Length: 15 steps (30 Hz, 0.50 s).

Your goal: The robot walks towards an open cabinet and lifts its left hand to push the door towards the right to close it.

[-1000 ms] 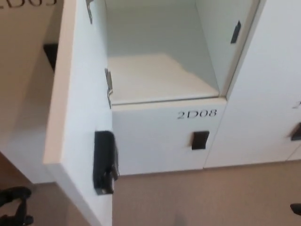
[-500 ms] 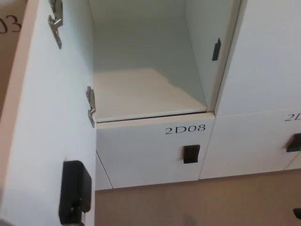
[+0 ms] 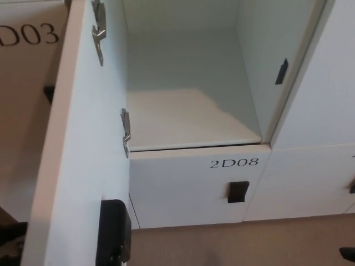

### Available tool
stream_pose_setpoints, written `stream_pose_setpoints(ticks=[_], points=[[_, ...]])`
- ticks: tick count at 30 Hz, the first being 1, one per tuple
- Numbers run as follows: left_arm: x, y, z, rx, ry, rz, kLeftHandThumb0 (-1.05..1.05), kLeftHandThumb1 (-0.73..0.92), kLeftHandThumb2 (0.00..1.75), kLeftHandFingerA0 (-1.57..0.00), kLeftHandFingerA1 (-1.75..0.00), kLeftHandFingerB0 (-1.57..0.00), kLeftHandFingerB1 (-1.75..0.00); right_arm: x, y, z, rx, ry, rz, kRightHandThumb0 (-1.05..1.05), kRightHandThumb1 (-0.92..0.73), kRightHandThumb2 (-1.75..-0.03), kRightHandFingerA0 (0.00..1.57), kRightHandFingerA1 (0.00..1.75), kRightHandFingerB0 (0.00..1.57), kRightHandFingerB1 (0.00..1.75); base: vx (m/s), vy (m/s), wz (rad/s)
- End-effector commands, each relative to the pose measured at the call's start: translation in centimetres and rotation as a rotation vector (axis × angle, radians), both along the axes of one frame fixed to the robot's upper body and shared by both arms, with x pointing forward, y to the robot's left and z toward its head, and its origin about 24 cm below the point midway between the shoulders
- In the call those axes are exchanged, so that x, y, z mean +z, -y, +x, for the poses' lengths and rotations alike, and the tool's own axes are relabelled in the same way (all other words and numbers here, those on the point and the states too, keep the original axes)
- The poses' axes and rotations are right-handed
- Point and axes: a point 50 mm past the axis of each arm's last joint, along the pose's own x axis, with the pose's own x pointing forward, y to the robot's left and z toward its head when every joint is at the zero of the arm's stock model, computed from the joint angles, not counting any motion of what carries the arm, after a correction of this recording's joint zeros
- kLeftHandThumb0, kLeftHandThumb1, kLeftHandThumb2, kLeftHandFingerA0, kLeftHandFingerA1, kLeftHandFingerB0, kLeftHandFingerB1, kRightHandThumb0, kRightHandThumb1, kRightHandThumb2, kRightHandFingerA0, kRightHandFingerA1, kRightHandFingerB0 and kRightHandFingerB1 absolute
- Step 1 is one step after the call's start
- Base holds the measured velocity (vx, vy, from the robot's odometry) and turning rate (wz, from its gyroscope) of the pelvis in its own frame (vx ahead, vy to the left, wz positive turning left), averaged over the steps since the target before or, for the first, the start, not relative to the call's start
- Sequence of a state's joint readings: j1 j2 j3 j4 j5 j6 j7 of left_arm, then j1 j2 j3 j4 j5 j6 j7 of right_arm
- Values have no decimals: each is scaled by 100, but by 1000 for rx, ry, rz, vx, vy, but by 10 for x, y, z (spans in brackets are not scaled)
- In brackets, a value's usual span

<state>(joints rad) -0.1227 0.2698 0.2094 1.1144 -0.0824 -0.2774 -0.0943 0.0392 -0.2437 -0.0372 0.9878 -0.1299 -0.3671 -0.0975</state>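
Observation:
The open cabinet is a white, empty compartment straight ahead. Its door stands swung out to the left, inner face toward me, with two metal hinges and a black lock box near its lower edge. A dark sliver of my left hand shows at the bottom left, beyond the door's outer edge and meeting it in view. A small dark tip of my right hand shows at the bottom right corner. Both are too cropped to read.
Below the open compartment is a shut locker marked 2D08 with a black handle. A locker marked D03 lies behind the door on the left. More white lockers stand to the right. Beige carpet runs along the bottom.
The whole picture has shifted as the camera moved. The door stands at the same wide-open angle to the cabinet. My hands stay low at the picture's edges.

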Motion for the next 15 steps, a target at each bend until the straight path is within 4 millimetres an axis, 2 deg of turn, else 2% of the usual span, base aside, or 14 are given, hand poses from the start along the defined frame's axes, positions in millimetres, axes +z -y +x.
stream_pose_setpoints(ticks=[1,8,9,11,12,13,14,15], points=[[3,-2,1,9,24,18,-47,54,92,-61,-108,-41,-88,0,4,-3,-13,-5,-13,-23,-67,-59,72,51,54,43,0,0,0],[5,-1,2,2,39,19,-49,54,92,-57,-110,-37,-93,0,3,-4,-11,-1,-9,-23,-68,-60,72,52,54,43,0,0,0],[5,-1,1,7,47,16,-60,51,102,-56,-94,-35,-77,0,3,-4,-9,-2,-9,-23,-68,-60,71,51,54,44,0,0,0],[5,0,1,9,57,16,-60,51,102,-56,-94,-35,-77,-1,3,-5,-8,-4,-11,-23,-68,-60,71,51,54,44,0,0,0],[5,5,4,49,97,-15,-66,70,80,-36,-109,-23,-87,-1,3,-6,-9,-10,-11,-22,-68,-59,72,52,54,43,0,0,0],[5,9,6,79,124,-38,-66,70,80,-36,-109,-23,-87,-2,3,-7,-10,-15,-10,-22,-68,-59,72,52,54,43,0,0,0],[7,20,15,97,187,-67,-77,84,73,-24,-101,-14,-79,-4,1,-10,-11,-27,-4,-22,-69,-60,70,50,52,43,0,0,0],[10,26,20,87,214,-72,-77,84,73,-24,-101,-14,-79,-6,0,-12,-10,-32,0,-22,-69,-60,70,50,52,43,0,0,0]])
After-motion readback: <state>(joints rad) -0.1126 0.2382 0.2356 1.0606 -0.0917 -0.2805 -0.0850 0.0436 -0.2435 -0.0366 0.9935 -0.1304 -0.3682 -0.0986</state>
